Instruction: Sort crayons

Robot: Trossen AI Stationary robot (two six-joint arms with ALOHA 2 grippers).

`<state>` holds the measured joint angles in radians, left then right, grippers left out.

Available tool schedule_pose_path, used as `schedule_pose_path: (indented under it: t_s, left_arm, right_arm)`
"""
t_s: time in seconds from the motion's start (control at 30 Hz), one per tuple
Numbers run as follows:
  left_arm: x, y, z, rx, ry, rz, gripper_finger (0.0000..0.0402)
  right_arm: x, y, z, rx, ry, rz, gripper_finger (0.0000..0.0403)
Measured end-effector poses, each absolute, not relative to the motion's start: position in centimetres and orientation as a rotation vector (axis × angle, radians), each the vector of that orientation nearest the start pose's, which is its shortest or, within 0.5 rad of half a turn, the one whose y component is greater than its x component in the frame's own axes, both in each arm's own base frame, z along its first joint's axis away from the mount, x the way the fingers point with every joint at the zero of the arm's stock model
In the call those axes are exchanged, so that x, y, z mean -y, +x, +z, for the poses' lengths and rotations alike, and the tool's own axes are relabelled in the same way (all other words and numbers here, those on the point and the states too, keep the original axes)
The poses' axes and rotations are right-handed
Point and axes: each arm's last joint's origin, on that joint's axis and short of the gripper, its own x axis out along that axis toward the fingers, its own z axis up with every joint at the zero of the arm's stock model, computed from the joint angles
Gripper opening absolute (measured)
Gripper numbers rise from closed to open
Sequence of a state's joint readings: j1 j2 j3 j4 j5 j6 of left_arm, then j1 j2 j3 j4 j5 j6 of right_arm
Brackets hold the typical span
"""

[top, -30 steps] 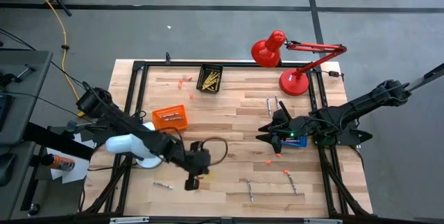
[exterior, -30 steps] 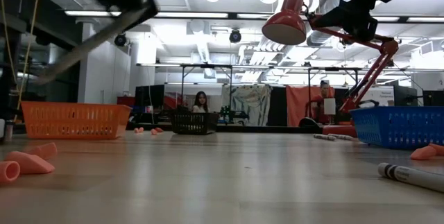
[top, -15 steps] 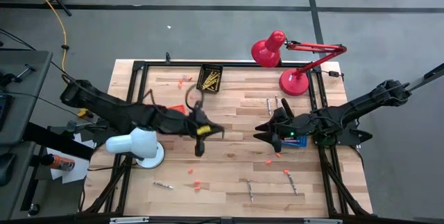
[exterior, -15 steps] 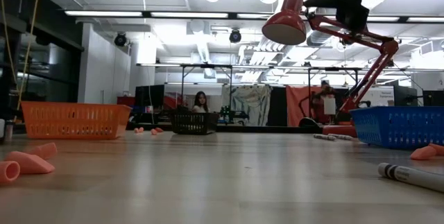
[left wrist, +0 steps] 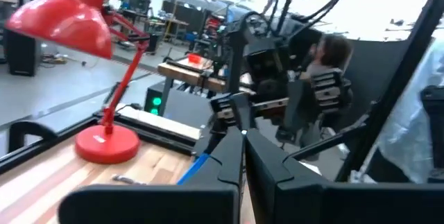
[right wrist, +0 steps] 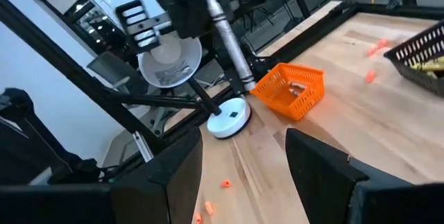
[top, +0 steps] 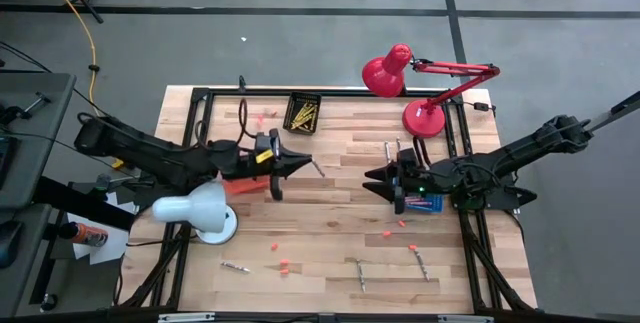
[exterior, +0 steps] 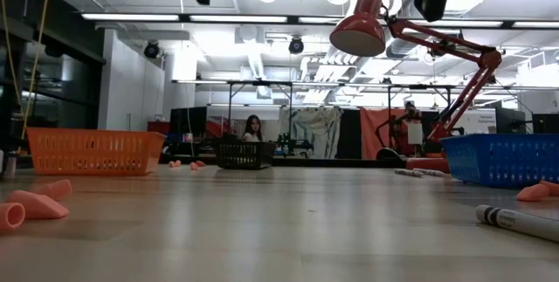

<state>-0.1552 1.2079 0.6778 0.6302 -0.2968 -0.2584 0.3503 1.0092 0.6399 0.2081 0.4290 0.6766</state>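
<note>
My left gripper point(top: 303, 163) hovers high above the table, just right of the orange basket point(top: 243, 173), shut on a grey crayon point(top: 317, 168). The right wrist view shows this crayon point(right wrist: 227, 44) slanting down from the left gripper point(right wrist: 201, 2). My right gripper point(top: 383, 177) stands open in the air over the blue basket point(top: 421, 205), facing the left one; nothing is between its fingers point(right wrist: 173, 175). Yellow crayons fill the black basket point(top: 303, 113). Loose grey crayons point(top: 392, 150) point(top: 361, 274) point(top: 235, 267) lie flat on the table. My left gripper pinches the grey crayon by one end point(right wrist: 212, 9) between its two fingers. The fingers point level toward the table's right side. The crayon sticks out past the fingertips, slanting downward, lifted clear of the table.
A red lamp point(top: 400, 68) stands at the far right with its base point(top: 425, 120) on the table. A white lamp point(top: 195, 208) stands near the left edge. Small pink bits point(top: 280, 258) point(top: 412, 250) point(top: 265, 115) are scattered on the wood. A black frame point(top: 200, 93) borders the table.
My left gripper has risen from the table's near edge and swung toward the far edge, to beside the orange basket. It has tipped from pointing down to level, staying shut, with the grey crayon carried clear of the table. My right gripper has tipped up slightly.
</note>
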Motion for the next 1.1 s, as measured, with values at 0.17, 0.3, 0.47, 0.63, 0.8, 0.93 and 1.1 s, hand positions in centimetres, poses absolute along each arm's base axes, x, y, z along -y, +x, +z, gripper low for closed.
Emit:
schedule_pose_path:
  t_s: [0.17,0.3,0.47,0.63,0.8,0.93,1.1]
  left_arm:
    - [2.3,26.1,28.4,0.109,-0.277,0.16,0.0]
    - [2.0,26.2,28.4,0.116,-0.298,0.175,0.0]
    - [1.5,26.2,28.4,0.12,-0.32,0.191,0.0]
    - [1.0,26.2,28.4,0.125,-0.327,0.212,0.0]
    - [-0.1,26.3,28.4,0.101,-0.32,0.17,0.0]
    - [-1.6,26.9,29.0,-0.119,-0.26,0.17,0.0]
    - [-3.4,26.5,30.8,-0.536,-0.145,0.188,0.0]
  right_arm:
    - [-5.7,21.6,27.9,-0.12,0.533,-0.132,0.0201]
    - [-5.0,21.8,28.0,-0.127,0.456,-0.099,0.0201]
    - [-3.7,22.1,28.1,-0.113,0.413,-0.123,0.0201]
    - [-2.4,22.4,28.4,-0.086,0.389,-0.118,0.0201]
    - [-1.1,22.5,28.6,-0.055,0.396,-0.165,0.0201]
    - [-0.1,22.6,29.1,0.002,0.428,-0.2,0.0201]
    - [0.8,22.5,29.5,0.062,0.444,-0.234,0.0201]
